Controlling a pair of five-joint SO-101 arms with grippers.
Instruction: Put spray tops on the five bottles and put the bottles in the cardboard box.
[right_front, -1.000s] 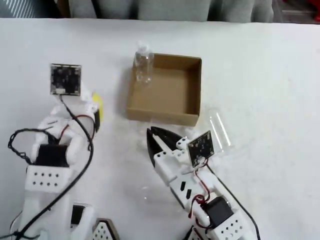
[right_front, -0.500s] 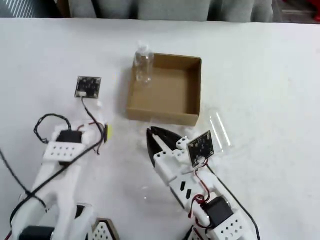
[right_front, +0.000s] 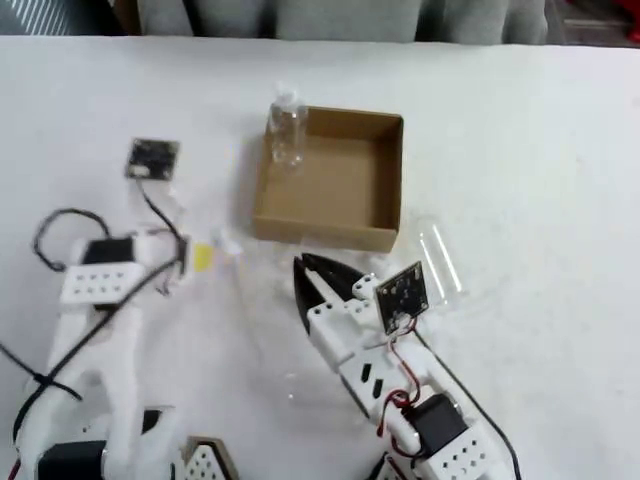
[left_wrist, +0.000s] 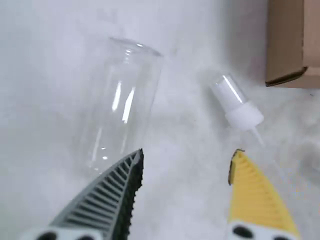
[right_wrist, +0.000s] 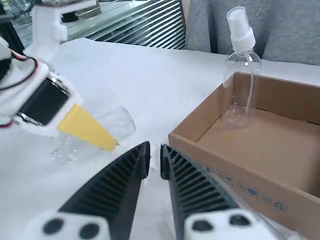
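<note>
Your left jaws gape wide beside a clear cylindrical bottle (left_wrist: 125, 105) lying on the white surface (right_front: 520, 150), with a white spray top (left_wrist: 235, 102) next to it. Your right jaws are pinched together, empty, near the cardboard box (right_front: 330, 232).

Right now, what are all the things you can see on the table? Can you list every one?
table: one, white, under everything
cardboard box: one, brown, mid-table, open
capped bottle: one, clear with white spray top, upright in a far box corner
bare bottle: one, clear, lying below the left gripper
spray top: one, white, lying loose between bare bottle and box
second lying bottle: one, clear, by the box near the right arm
left gripper: grey and yellow, open
right gripper: black, nearly closed, empty
</note>
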